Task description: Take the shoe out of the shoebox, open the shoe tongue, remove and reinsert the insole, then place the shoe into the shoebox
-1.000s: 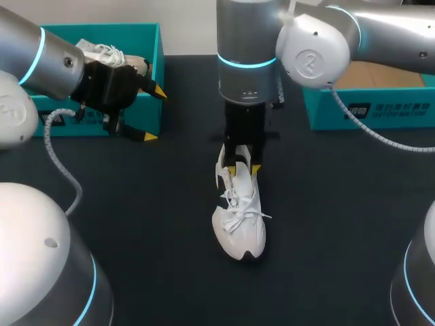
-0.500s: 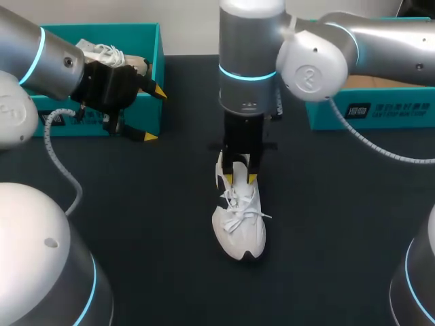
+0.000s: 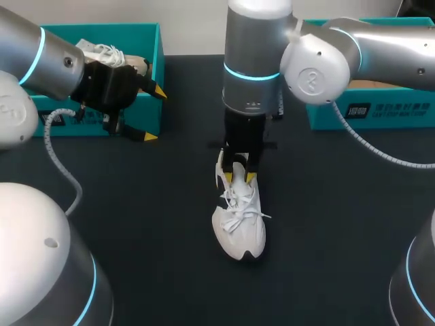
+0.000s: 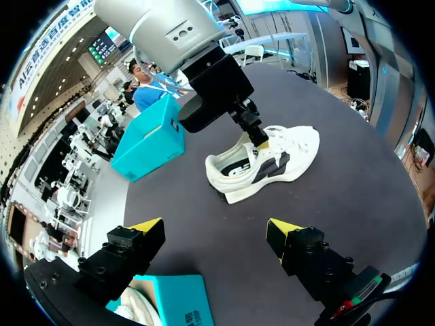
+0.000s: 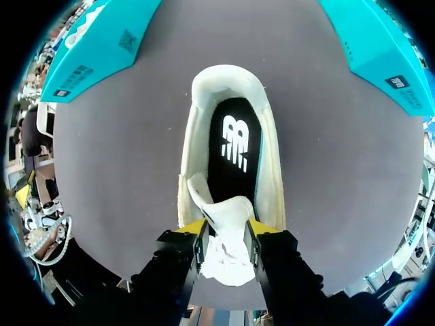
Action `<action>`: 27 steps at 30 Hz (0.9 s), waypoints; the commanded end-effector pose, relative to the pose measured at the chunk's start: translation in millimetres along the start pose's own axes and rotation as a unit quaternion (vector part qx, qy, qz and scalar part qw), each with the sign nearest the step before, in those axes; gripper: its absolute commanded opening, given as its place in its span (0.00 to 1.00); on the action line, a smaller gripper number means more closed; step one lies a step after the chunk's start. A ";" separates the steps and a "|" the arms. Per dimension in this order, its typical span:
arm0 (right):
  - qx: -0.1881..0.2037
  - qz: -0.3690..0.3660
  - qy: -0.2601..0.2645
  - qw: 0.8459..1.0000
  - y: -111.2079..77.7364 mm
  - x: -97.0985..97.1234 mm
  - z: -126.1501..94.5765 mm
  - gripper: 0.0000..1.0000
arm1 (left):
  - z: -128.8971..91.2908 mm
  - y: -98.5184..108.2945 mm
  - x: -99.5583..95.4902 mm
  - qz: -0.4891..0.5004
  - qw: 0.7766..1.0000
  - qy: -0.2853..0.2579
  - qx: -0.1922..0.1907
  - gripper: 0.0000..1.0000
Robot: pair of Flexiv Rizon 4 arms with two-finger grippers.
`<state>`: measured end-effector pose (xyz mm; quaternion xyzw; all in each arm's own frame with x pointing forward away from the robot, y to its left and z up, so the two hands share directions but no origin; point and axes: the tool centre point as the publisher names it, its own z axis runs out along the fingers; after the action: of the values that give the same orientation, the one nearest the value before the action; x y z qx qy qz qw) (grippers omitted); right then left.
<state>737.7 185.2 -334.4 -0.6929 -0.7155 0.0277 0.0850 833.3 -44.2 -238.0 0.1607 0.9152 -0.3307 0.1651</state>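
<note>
**Tongue in the pinch, insole yet to come**

The shoe [image 3: 239, 221] is out of its box and lies near the middle of the surface [image 3: 340, 224], toe toward the near edge, heel toward the far one. The right arm hangs straight down over the heel end. Its wrist view shows the right gripper [image 5: 226, 227] closed on the tongue [image 5: 224, 210], one yellow tip on either side of the white flap. Past the tongue the mouth of the shoe stands open, and the dark insole [image 5: 234, 146] sits flat inside it.

The left gripper [image 3: 153, 114] hovers open and empty by the left box [image 3: 102, 28] at the far left corner, where a second shoe [image 3: 105, 53] lies. The right box [image 3: 380, 112] sits at the far right corner.

I take this to be the tongue-opening step, early in the job. Next, the tongue needs drawing up and toward the toe to widen the mouth. The shoe is light and nothing pins it down, so a hard pull may drag or lift it. The idle left gripper looks free to steady it, or to reach in for the insole.
</note>
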 end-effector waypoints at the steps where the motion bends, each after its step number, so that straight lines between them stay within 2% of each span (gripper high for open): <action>1: -0.007 0.002 -0.016 1.000 -3.4 -5.7 -12.0 0.35 | -0.3 -0.5 0.8 0.000 1.000 0.000 -0.002 1.00; 5: -0.014 0.001 -0.024 1.000 -1.0 -9.9 -16.7 0.35 | -0.3 -0.5 0.8 0.000 1.000 0.000 -0.002 1.00; 10: -0.011 -0.004 -0.028 1.000 5.1 -14.3 -10.4 0.31 | -0.3 -0.5 0.8 0.000 1.000 0.000 -0.002 1.00; 20: -0.017 -0.015 -0.051 0.998 21.8 -21.7 -5.9 0.33 | -0.3 -0.5 0.8 0.000 1.000 0.000 -0.002 1.00; 27: -0.084 -0.050 -0.073 0.993 27.1 -22.3 -40.9 0.38 | -0.3 -0.5 0.8 0.000 1.000 0.000 -0.002 1.00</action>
<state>778.0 161.7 -321.9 -0.6661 -0.7453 0.0282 -0.0017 833.3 -44.2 -238.0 0.1607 0.9152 -0.3307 0.1651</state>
